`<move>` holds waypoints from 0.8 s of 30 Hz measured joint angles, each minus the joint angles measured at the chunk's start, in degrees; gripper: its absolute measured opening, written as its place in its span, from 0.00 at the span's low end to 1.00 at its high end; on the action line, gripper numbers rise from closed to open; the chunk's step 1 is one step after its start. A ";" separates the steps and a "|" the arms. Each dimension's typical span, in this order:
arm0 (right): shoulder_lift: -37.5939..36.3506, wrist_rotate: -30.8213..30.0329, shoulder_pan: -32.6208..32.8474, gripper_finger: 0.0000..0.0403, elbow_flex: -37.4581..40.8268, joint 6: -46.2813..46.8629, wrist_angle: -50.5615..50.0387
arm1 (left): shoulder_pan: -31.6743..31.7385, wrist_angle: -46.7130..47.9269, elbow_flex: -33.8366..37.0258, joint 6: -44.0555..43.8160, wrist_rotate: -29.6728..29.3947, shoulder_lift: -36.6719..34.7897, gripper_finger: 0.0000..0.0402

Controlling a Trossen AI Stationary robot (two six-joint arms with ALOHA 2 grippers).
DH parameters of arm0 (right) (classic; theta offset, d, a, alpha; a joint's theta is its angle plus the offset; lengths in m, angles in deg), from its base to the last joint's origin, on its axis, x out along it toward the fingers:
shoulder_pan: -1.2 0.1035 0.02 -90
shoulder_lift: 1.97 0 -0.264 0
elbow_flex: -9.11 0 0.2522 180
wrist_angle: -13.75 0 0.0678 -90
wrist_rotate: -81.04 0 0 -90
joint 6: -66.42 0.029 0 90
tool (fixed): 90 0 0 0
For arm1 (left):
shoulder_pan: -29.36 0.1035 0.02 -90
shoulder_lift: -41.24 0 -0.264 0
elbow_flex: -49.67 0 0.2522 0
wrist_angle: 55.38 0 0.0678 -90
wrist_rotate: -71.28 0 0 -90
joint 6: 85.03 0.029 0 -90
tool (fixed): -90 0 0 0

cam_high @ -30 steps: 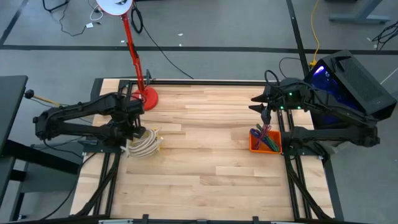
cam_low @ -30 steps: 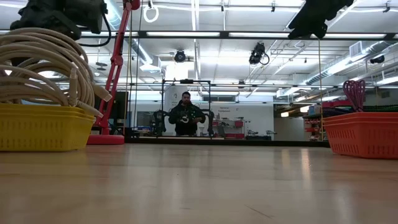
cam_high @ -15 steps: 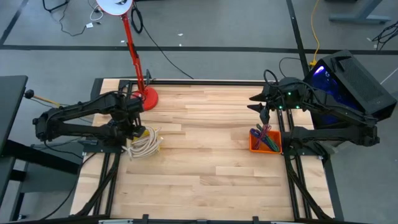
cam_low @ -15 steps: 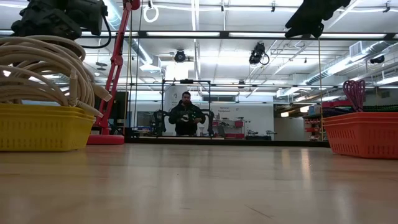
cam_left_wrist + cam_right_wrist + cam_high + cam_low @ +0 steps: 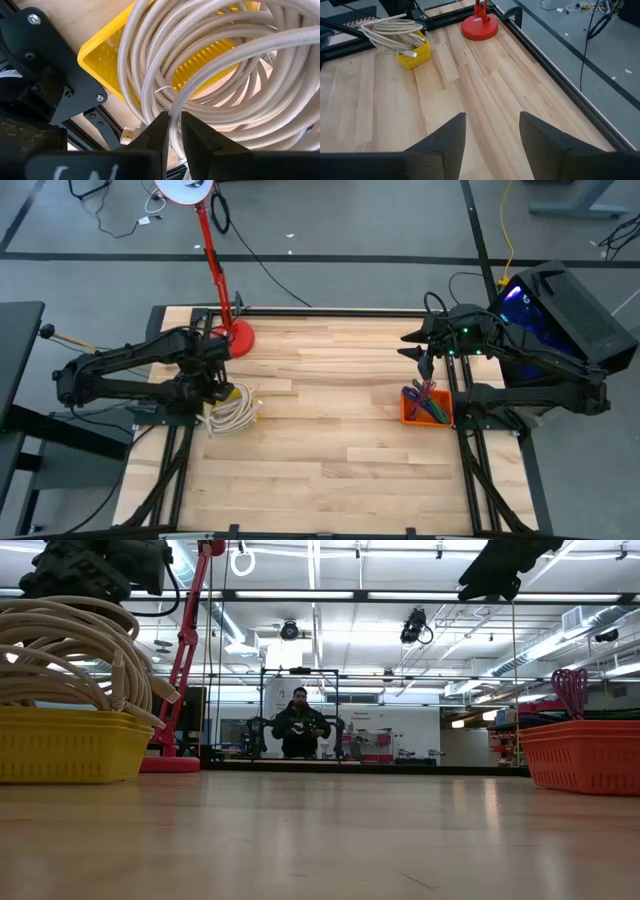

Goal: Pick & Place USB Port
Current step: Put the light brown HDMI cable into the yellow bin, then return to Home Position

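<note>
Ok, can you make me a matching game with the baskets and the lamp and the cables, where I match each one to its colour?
Things:
1. lamp base
2. basket under the left gripper, i.e. the left basket
3. basket on the right
4. coiled cables

Colours:
A. orange
B. cream white
C. red
D. yellow

Pairs: 1-C, 2-D, 3-A, 4-B

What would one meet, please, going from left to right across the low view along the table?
Yellow basket with cables → red lamp base → person in the background → orange basket.
</note>
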 joint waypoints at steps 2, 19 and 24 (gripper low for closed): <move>0.00 -0.02 0.00 0.47 0.00 -0.02 0.00 | 0.00 -0.06 -0.04 0.00 0.00 -0.29 0.14; 0.00 -0.02 0.00 0.47 0.00 -0.09 0.06 | 0.00 8.73 -16.21 1.60 -13.20 -0.65 0.10; -0.01 5.90 -0.02 0.47 0.00 2.04 7.89 | -0.29 -1.41 -21.82 7.96 -17.61 -0.67 0.09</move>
